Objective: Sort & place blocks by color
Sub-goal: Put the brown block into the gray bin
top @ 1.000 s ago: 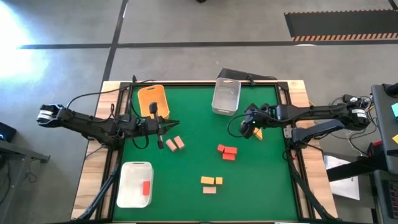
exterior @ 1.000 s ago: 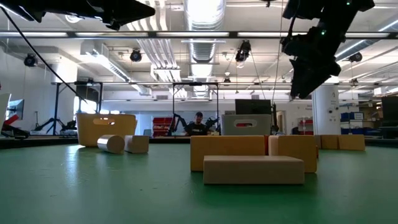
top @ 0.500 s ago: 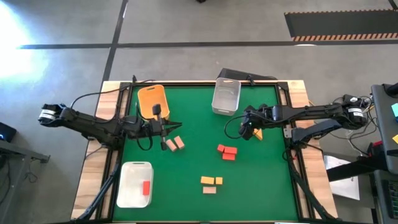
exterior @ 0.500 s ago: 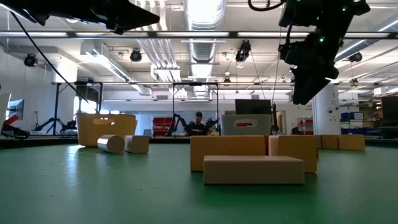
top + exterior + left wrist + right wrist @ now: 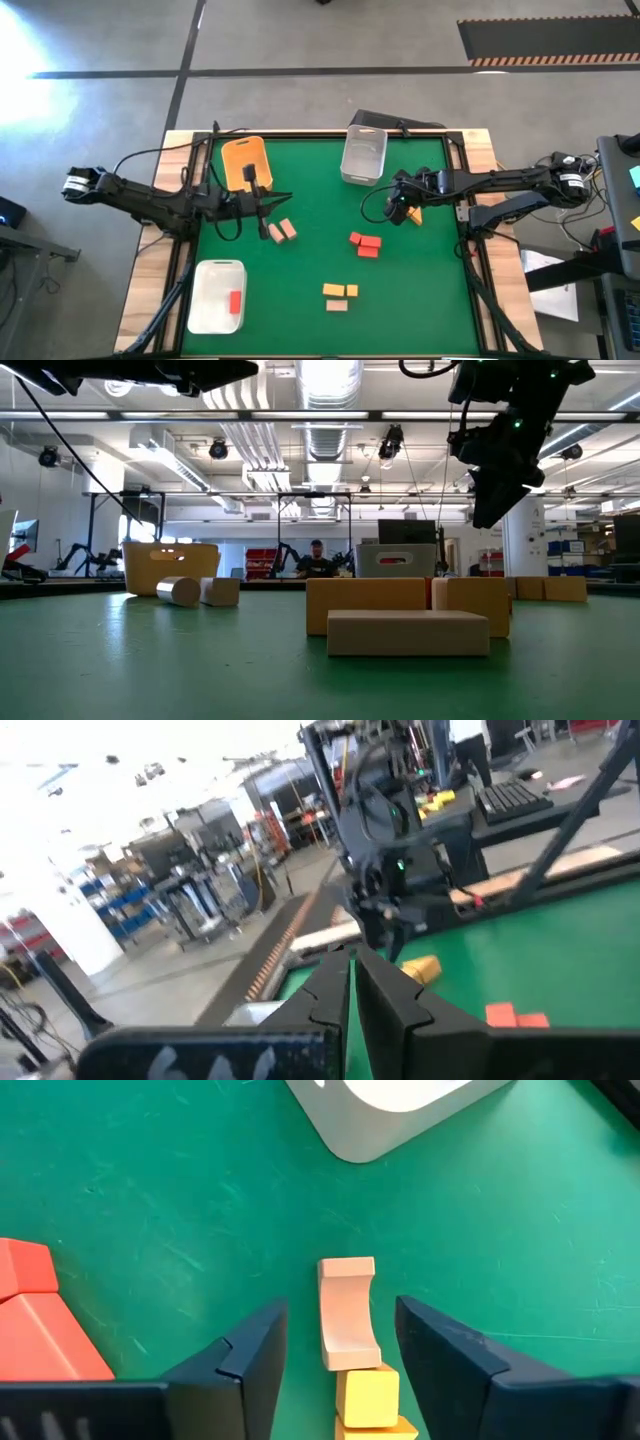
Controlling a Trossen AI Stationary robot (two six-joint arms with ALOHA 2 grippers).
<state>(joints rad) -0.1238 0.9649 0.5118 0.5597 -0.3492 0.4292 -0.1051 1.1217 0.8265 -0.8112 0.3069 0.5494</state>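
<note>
My right gripper hangs open above the table's right part. Its fingers stand on either side of a pale tan arch-shaped block that lies end to end with a yellow block, touching neither. My left gripper is shut and empty, high above the table's left part, beside two tan blocks lying on the green mat. Red blocks lie mid-table. Yellow-orange and tan blocks lie near the front edge. One red block sits in the white bin.
An orange bin stands at the far left and a clear bin at the far middle, close to my right gripper. Open green mat lies between the block groups. A person shows far behind the table.
My left gripper has risen a little and shifted slightly toward the table's right, staying shut. My right gripper has come down a little over the tan and yellow blocks. No block has moved.
</note>
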